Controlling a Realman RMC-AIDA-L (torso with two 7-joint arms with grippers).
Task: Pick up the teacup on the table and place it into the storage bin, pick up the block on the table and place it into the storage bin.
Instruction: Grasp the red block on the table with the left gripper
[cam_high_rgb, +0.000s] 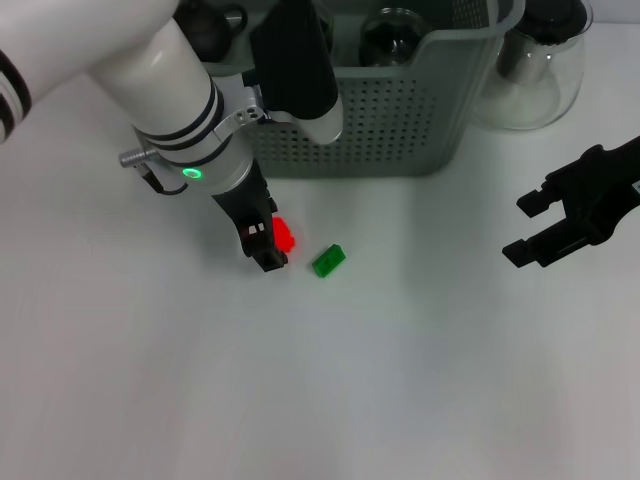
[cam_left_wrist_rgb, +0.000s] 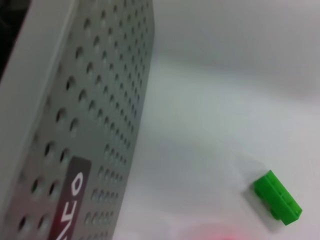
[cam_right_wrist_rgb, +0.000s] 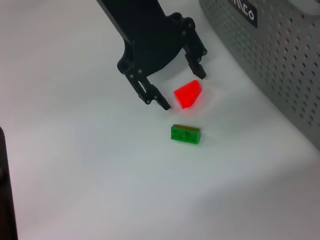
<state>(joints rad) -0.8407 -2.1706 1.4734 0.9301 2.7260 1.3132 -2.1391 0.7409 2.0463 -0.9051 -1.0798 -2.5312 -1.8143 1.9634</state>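
A red block (cam_high_rgb: 285, 237) (cam_right_wrist_rgb: 187, 94) lies on the white table in front of the storage bin (cam_high_rgb: 400, 120) (cam_right_wrist_rgb: 280, 55). My left gripper (cam_high_rgb: 274, 238) (cam_right_wrist_rgb: 182, 90) is lowered over it and open, one finger on each side of the block and a small gap to each. A green block (cam_high_rgb: 328, 260) (cam_right_wrist_rgb: 185, 134) (cam_left_wrist_rgb: 277, 197) lies just beside it, nearer the table's middle. My right gripper (cam_high_rgb: 515, 228) hovers open and empty at the right. I see no teacup on the table; a dark round glass thing (cam_high_rgb: 390, 35) sits inside the bin.
A clear glass pitcher (cam_high_rgb: 535, 70) stands right of the bin at the back. The bin's perforated wall (cam_left_wrist_rgb: 100, 100) with its dark label (cam_left_wrist_rgb: 70, 200) is close behind the left gripper.
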